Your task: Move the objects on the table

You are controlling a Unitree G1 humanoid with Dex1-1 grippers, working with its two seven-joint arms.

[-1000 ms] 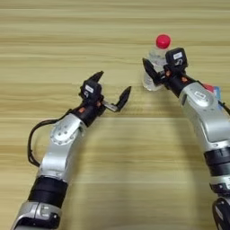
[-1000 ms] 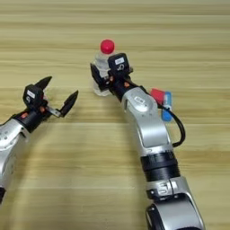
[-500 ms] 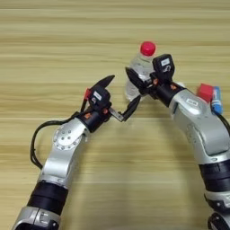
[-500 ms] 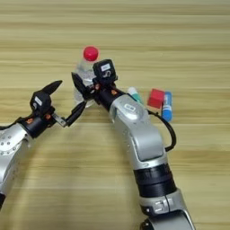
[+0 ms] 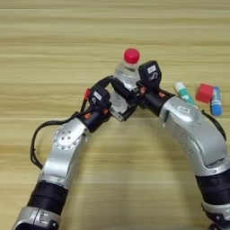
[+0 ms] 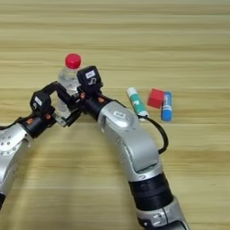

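Handover in progress, by the look of it. Right gripper point(image 5: 128, 92) holds the bottle point(image 5: 124, 76) upright, fingers closed around the upper body, red cap point(image 5: 131, 55) on top. Holding high on the body leaves the lower part clear for the other arm, likely deliberate.

Left gripper point(image 5: 117, 101) sits right against the right one, on the bottle's near-left side. Its fingers are spread wide: one arcs over toward the bottle's left wall, the other lies under its base edge. They bracket the bottle but are not clamped; contact cannot be confirmed. So the bottle sits between both grippers, carried by the right only.

The other items lie to the right of the right gripper, behind its forearm: green-and-white tube point(image 6: 136, 102) nearest, red cube point(image 6: 156, 98) next, blue-and-white tube point(image 6: 166, 106) just beside the cube on the far side. All three rest flat on the table point(image 5: 45, 40), untouched. The pen is not visible.

Versus one second back: the grippers were well apart, the left hanging open over bare table, the right already holding the bottle. Half a second ago the gap had nearly closed. Now they meet at the bottle. The right arm has carried the bottle leftward, away from the tubes and cube, which were partly hidden by the arm and now show fully. Left fingers remain open across all three frames.
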